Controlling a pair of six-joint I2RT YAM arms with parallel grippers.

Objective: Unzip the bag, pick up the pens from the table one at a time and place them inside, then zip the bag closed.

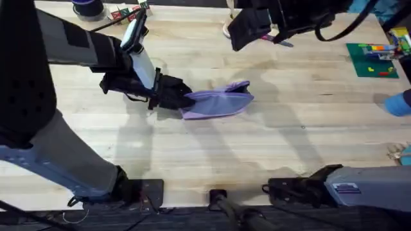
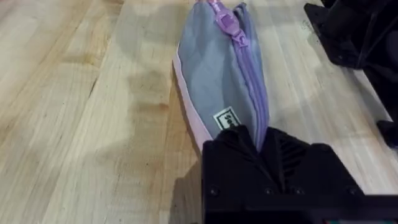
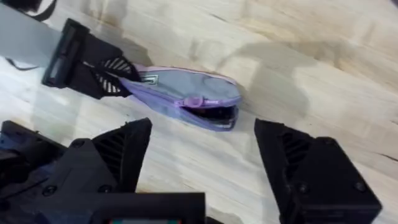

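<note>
The lavender bag lies on the table near the middle. My left gripper is shut on its left end; in the left wrist view the black fingers pinch the fabric beside the small label. The zipper pull sits partway along the bag, and the end beyond it gapes open and dark. My right gripper hangs open and empty, high above the bag; overhead it shows large and dark. A slim dark thing lies under it; I cannot tell if it is a pen.
A green mat with small coloured things sits at the far right. A dark cup and small coloured bits stand at the back left. Something blue pokes in at the right edge.
</note>
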